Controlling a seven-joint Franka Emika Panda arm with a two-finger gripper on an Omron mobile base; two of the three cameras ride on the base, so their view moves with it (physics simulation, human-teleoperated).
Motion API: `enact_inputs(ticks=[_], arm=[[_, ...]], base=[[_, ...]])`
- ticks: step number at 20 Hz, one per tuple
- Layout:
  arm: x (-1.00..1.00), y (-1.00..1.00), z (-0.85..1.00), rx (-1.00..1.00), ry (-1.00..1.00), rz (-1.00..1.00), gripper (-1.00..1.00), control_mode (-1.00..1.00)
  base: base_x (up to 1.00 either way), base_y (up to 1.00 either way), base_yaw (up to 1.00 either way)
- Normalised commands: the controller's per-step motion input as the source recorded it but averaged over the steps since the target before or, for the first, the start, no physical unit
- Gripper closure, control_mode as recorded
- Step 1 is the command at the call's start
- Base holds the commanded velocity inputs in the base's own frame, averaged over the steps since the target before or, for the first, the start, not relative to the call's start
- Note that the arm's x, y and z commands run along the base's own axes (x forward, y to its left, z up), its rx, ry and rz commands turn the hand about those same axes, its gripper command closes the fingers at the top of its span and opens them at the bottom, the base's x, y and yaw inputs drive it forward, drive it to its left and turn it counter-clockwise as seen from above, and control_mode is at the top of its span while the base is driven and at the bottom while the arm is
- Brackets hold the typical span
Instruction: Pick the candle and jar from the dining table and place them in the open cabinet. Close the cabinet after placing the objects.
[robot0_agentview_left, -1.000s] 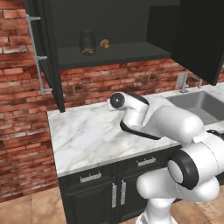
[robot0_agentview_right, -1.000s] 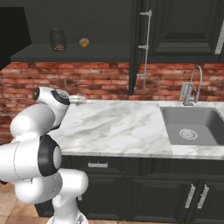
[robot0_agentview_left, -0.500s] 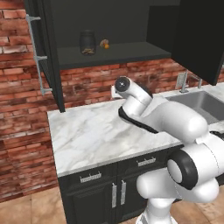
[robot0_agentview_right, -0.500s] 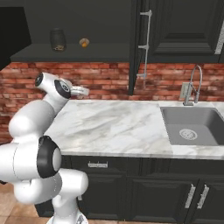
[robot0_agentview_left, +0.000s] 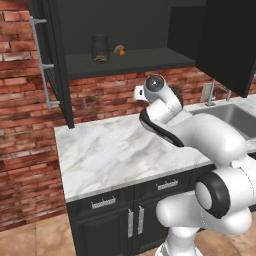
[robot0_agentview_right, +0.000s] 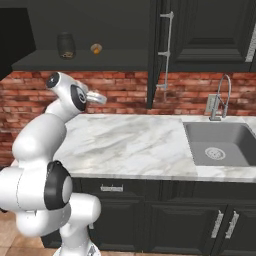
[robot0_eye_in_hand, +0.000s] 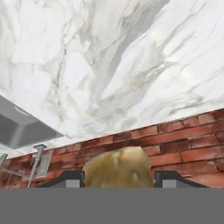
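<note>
The dark jar (robot0_agentview_left: 100, 49) (robot0_agentview_right: 66, 45) stands on the shelf (robot0_agentview_left: 145, 61) of the open black cabinet. A small orange thing (robot0_agentview_left: 120, 50) (robot0_agentview_right: 96, 48) sits just to its right. My gripper (robot0_agentview_left: 136, 92) (robot0_agentview_right: 100, 99) hangs below the shelf's front edge, above the marble counter near the brick wall. In the hand view the gripper (robot0_eye_in_hand: 120, 178) is shut on a tan-yellow lump, the candle (robot0_eye_in_hand: 117, 166), which fills the gap between the finger tips. The dining table is out of view.
The cabinet's left door (robot0_agentview_left: 52, 65) swings out with a silver bar handle, and the right door (robot0_agentview_left: 227, 42) juts forward above the sink (robot0_agentview_right: 217, 145) and faucet (robot0_agentview_right: 220, 97). The marble counter (robot0_agentview_left: 105, 150) runs over black drawers. Another closed cabinet door (robot0_agentview_right: 210, 30) hangs at the right.
The arm has lifted the hand from low over the counter up toward the shelf and the brick wall. Jar and orange thing on the shelf have not moved.
</note>
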Motion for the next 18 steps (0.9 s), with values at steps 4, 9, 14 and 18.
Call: enact_inputs(ticks=[4,9,14,18], arm=[[-0.01,-0.01,0.34,0.01,-0.06,0.02,1.00,-1.00],[0.00,0.00,0.32,0.00,-0.09,0.05,1.00,-1.00],[0.02,-0.01,0.24,0.02,-0.05,0.08,1.00,-1.00],[0.02,0.00,0.20,0.00,-0.02,0.05,1.00,-1.00]], base=[[0.00,0.00,0.00],[0.00,0.00,0.00],[0.00,0.00,0.00],[0.00,0.00,0.00]])
